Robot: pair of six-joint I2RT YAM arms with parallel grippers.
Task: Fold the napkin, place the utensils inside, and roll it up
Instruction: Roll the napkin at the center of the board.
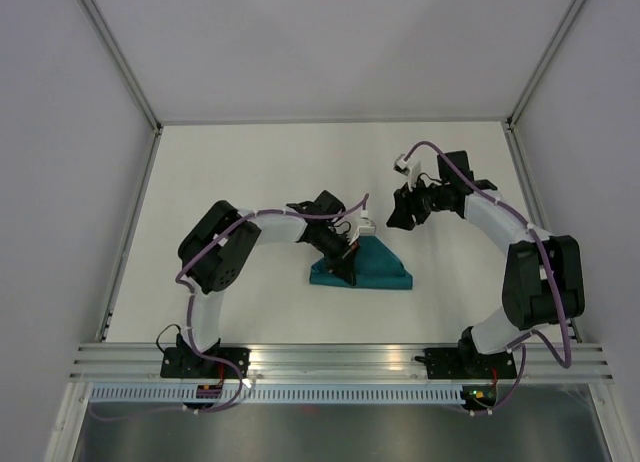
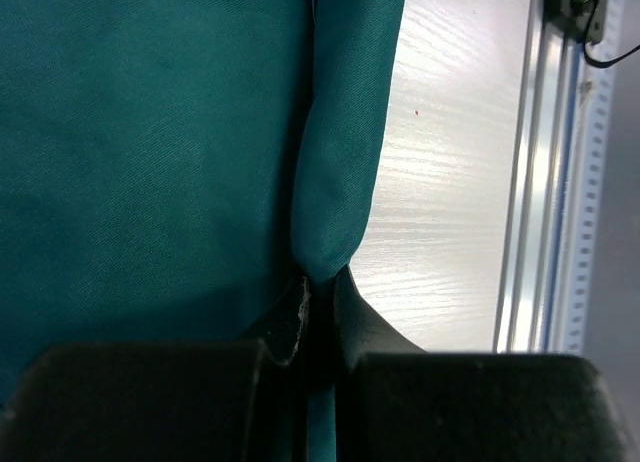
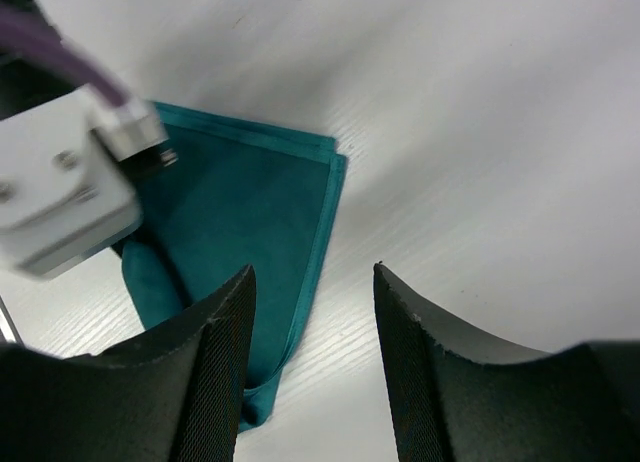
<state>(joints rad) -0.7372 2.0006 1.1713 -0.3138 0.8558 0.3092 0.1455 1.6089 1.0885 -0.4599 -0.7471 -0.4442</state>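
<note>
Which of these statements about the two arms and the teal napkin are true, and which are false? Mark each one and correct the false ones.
1. The left jaws are shut on a fold of the napkin. True.
2. The right jaws grip the napkin's corner. False: they stand open and empty, away from it.
3. The napkin lies spread in one flat layer. False: it is folded, with doubled edges.
4. The napkin rests on a white table. True.
</note>
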